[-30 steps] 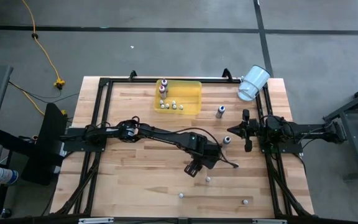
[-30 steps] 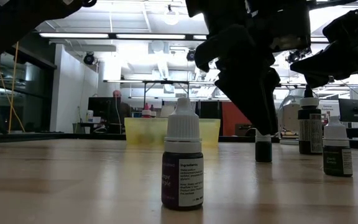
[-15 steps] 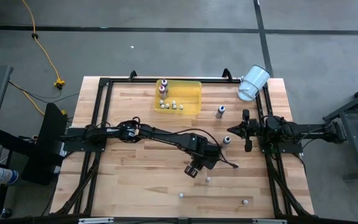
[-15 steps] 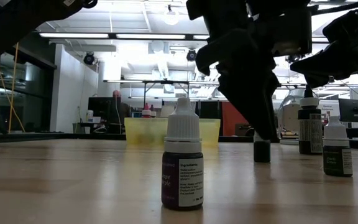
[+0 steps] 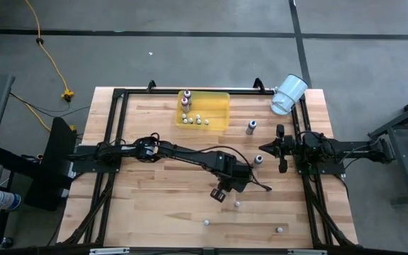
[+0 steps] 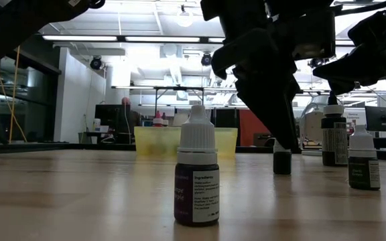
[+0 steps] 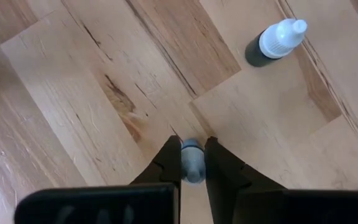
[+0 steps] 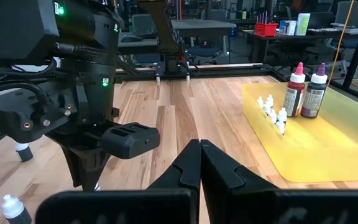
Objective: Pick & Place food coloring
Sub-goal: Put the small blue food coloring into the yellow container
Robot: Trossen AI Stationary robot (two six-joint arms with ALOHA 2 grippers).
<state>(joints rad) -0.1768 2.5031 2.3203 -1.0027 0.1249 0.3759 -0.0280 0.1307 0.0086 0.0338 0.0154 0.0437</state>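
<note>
Nearest the low camera, a purple bottle stands upright on the table, well short of the yellow tray, likely awaiting a later pick. Past it, still short of the tray, the left gripper points straight down with its jaws pinching a small bottle by the neck, probably so the bottle stays upright when lifted. Beside the tray's right end, the right gripper waits with jaws pressed together, holding nothing, clear of the left arm's path. Farthest away, the tray holds a row of tiny white bottles and two taller ones, which suggests it is the drop-off.
</note>
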